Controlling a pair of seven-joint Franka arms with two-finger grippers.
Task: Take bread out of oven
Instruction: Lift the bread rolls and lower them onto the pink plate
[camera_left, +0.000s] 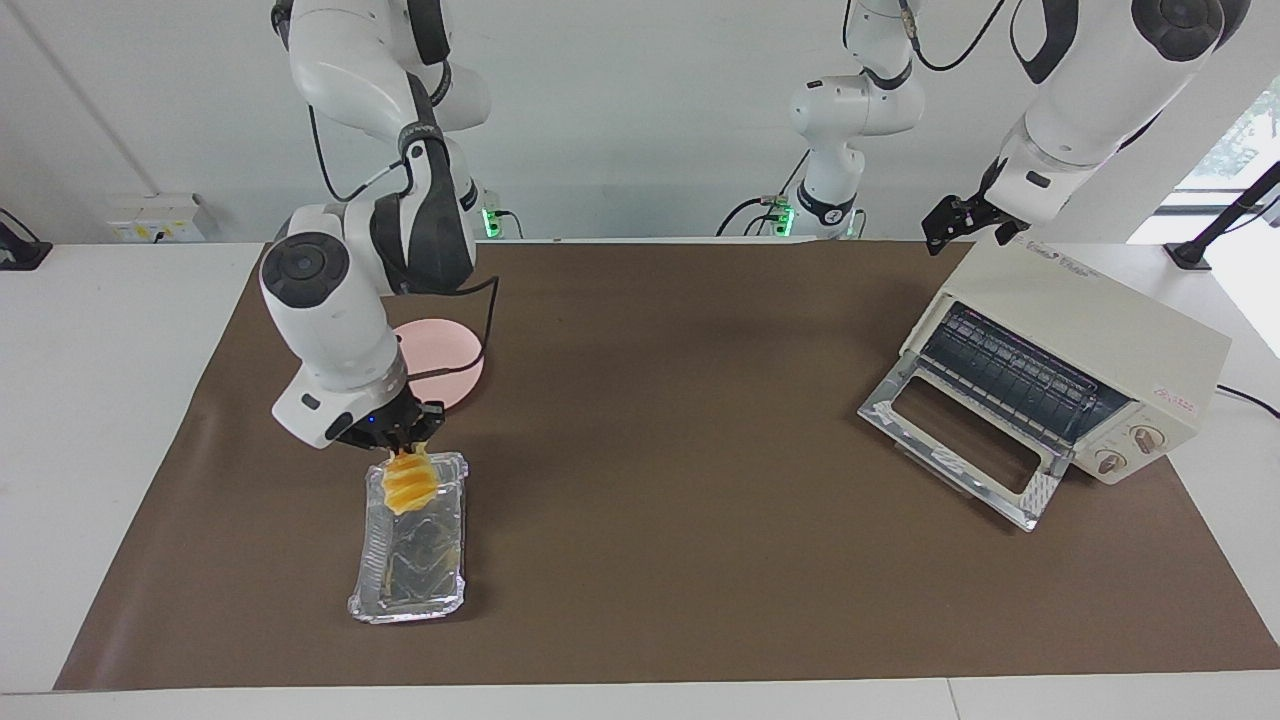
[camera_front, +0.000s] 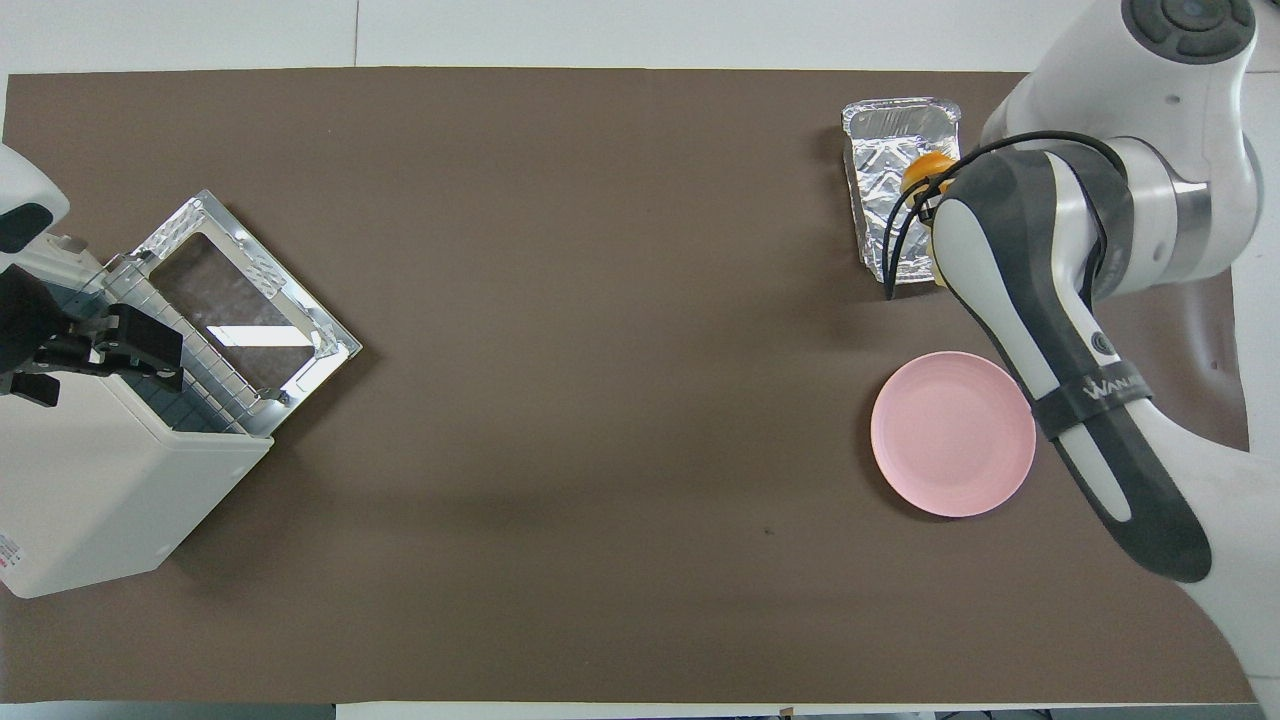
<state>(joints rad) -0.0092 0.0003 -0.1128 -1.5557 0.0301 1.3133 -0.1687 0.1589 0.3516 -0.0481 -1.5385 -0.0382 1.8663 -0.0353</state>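
My right gripper (camera_left: 403, 443) is shut on the middle of the golden-yellow ridged bread (camera_left: 408, 482). It holds the bread level over the end of the crinkled foil tray (camera_left: 412, 560) that lies nearer the robots. In the overhead view only a bit of the bread (camera_front: 925, 166) shows past my right arm, at the foil tray (camera_front: 893, 130). The cream-white oven (camera_left: 1085, 320) stands at the left arm's end of the table with its glass door (camera_left: 960, 440) dropped open and its dark rack bare. My left gripper (camera_left: 950, 225) waits over the oven's top, also seen from overhead (camera_front: 105, 345).
A round pink plate (camera_front: 952, 432) lies on the brown mat (camera_left: 680, 400), nearer the robots than the foil tray. From overhead the oven (camera_front: 100, 480) and its open door (camera_front: 245, 300) sit at the mat's edge.
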